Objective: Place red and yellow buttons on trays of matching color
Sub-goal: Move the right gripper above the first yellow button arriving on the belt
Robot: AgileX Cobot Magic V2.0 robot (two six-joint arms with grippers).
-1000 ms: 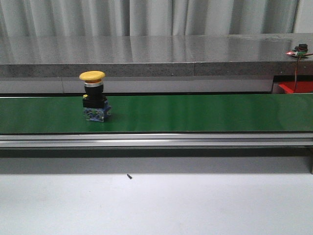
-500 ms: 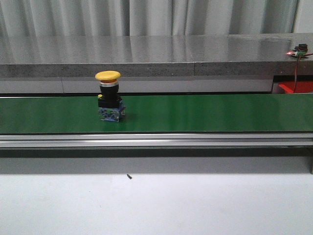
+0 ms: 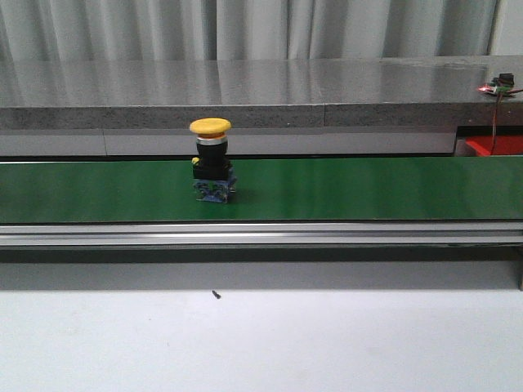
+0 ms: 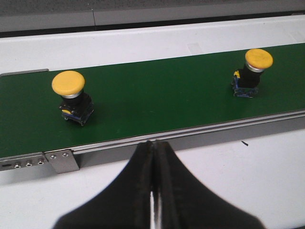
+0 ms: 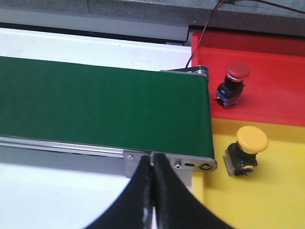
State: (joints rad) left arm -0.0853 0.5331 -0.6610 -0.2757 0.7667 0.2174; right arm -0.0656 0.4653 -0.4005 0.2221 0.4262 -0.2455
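Observation:
A yellow button stands upright on the green conveyor belt, left of centre in the front view. The left wrist view shows that same button and another yellow button further back along the belt. My left gripper is shut and empty, hanging over the white table just short of the belt rail. My right gripper is shut and empty at the belt's end plate. On the red tray sits a red button; on the yellow tray sits a yellow button.
A grey counter runs behind the belt, with a small circuit board and wires at its right end. An aluminium rail edges the belt's near side. White table lies in front.
The yellow button has travelled rightward along the belt, from about a quarter of the way across to left of centre. Neither gripper shows in the earlier frames.

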